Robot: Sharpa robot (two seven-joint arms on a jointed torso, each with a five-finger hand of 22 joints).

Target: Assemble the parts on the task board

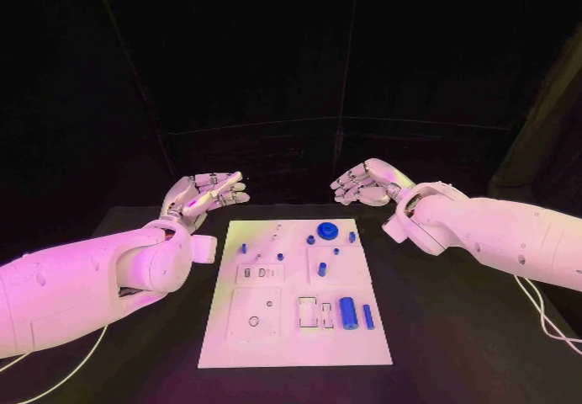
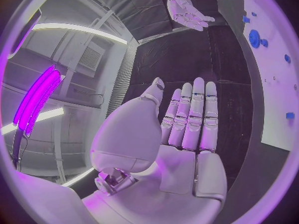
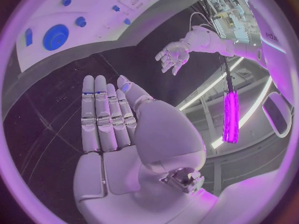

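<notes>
White and bare, the left hand (image 1: 208, 195) hovers off the far left corner of the task board (image 1: 236, 341), fingers straight and apart, holding nothing. On the board the blue parts (image 1: 348, 313) lie untouched, the round one (image 1: 327, 230) near its far edge. The right hand (image 1: 367, 183), off the far right corner, is likewise spread and holding nothing. I judge assembly has not begun; next, one hand must descend onto a part.

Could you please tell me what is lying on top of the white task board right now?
On the task board lie small blue parts, among them a round disc and a cylinder. Neither hand covers it; what lies beneath it cannot be seen.
</notes>
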